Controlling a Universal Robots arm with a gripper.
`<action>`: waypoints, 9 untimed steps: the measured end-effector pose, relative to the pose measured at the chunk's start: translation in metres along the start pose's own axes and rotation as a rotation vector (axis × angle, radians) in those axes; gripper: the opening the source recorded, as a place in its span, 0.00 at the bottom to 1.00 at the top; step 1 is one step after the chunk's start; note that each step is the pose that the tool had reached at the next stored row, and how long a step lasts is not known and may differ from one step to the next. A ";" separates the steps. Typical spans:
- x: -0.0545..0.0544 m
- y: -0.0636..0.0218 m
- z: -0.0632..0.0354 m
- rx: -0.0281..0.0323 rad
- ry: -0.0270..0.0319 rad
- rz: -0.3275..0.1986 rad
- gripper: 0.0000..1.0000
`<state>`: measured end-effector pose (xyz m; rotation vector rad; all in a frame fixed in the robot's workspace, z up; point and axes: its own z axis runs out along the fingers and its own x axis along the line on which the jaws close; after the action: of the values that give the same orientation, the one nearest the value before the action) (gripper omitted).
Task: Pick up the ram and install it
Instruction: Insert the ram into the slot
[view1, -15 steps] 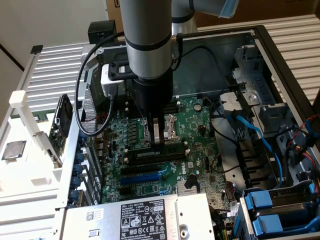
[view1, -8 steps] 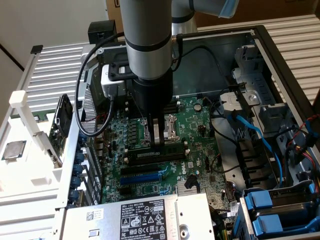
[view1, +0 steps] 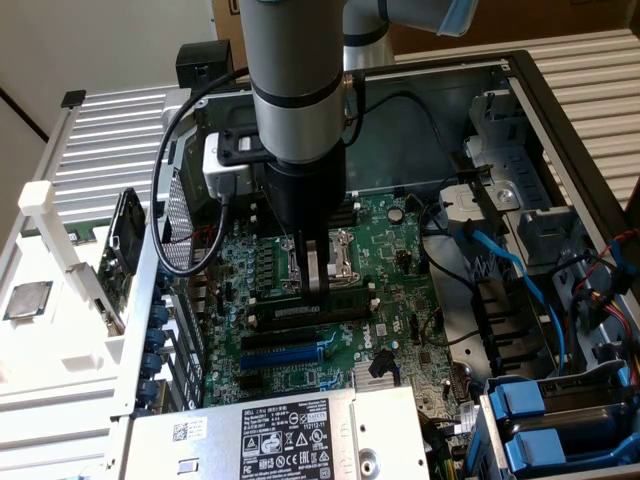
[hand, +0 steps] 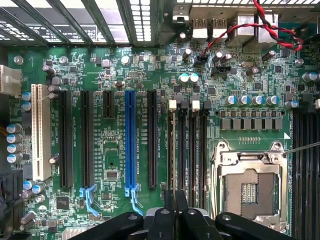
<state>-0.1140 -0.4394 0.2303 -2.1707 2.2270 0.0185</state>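
Support: a white slatted metal surface (view1: 110, 130), ribbed, running under and past the open computer case (view1: 560, 120).
On it, exterior view's left: a white plastic fixture (view1: 60, 250) standing upright.
Beside the fixture: a small square chip (view1: 28, 298), possibly a processor.
Far edge: a cardboard box (view1: 520, 25).
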 end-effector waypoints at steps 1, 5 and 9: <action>0.000 0.0000 0.0006 0.0000 -0.0001 0.000 0.12; 0.000 0.0000 0.0015 0.0000 -0.0001 0.000 0.12; 0.000 0.0000 0.0016 0.0001 -0.0001 0.000 0.12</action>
<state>-0.1140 -0.4394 0.2287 -2.1706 2.2269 0.0185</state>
